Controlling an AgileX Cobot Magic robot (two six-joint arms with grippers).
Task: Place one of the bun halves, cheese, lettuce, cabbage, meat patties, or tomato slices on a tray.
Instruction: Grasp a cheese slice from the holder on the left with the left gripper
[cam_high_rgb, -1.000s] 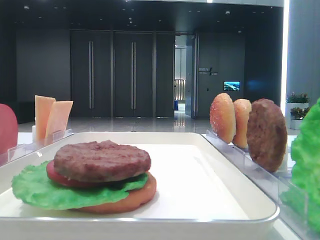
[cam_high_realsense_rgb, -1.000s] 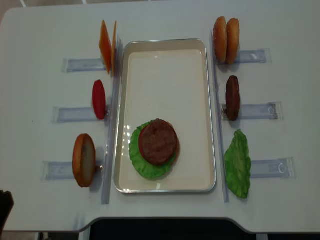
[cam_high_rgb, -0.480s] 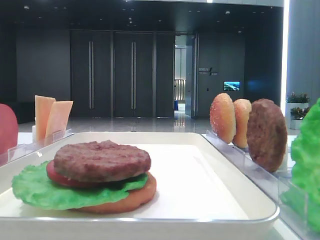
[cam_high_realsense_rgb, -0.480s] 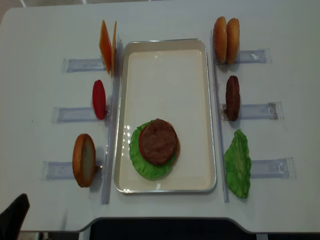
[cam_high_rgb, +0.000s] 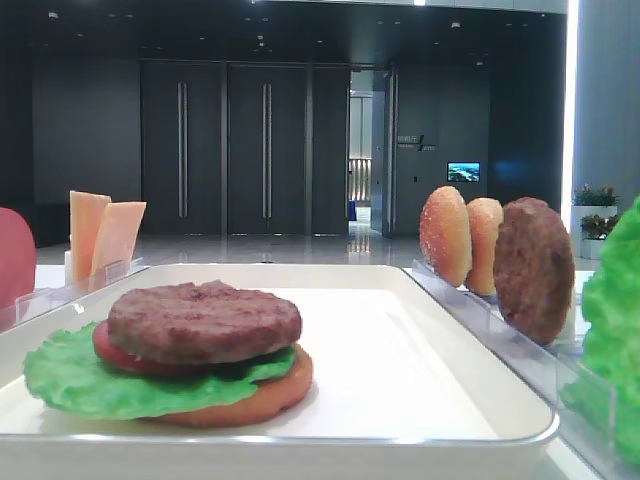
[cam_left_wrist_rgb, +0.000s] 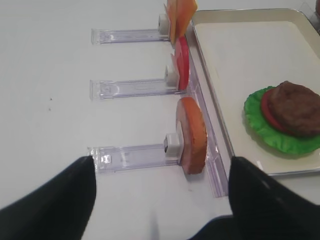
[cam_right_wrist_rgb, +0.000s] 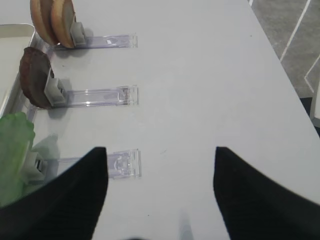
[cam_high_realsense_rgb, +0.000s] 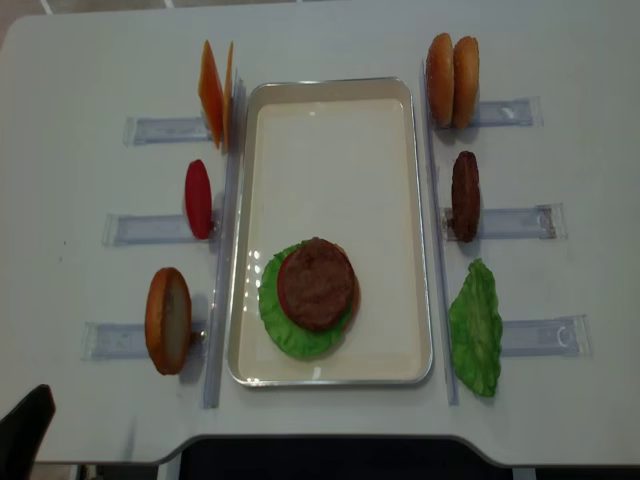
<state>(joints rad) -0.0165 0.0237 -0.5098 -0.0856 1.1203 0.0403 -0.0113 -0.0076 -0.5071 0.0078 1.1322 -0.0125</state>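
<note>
1. A pale grey desk (cam_high_realsense_rgb: 90, 60) carries everything; behind it the low front view shows a dark hall with tall doors.
2. My left gripper (cam_left_wrist_rgb: 160, 200) hangs low at the near left corner, jaws spread wide and holding nothing. My right gripper (cam_right_wrist_rgb: 160, 192) is likewise spread and empty at the near right side.
3. Done so far, I judge: on the tray (cam_high_realsense_rgb: 330, 90), ahead and to the right of my left gripper, a stack sits with a bun half at the bottom, then lettuce (cam_high_realsense_rgb: 285, 335), a tomato slice, and a meat patty (cam_high_realsense_rgb: 316, 282) on top.
4. Left to place: cheese (cam_left_wrist_rgb: 179, 14) is at the far end of my left row, a tomato slice (cam_left_wrist_rgb: 182, 62) nearer, and a bun half (cam_left_wrist_rgb: 192, 135) just ahead of my left gripper. Ahead of my right gripper stand 2 bun halves (cam_right_wrist_rgb: 52, 20), 1 patty (cam_right_wrist_rgb: 34, 77) and a lettuce leaf (cam_right_wrist_rgb: 15, 150), all in clear racks (cam_right_wrist_rgb: 95, 96).
5. Hidden: the stack's bottom bun shows only as a rim, and I cannot see any cabbage.
</note>
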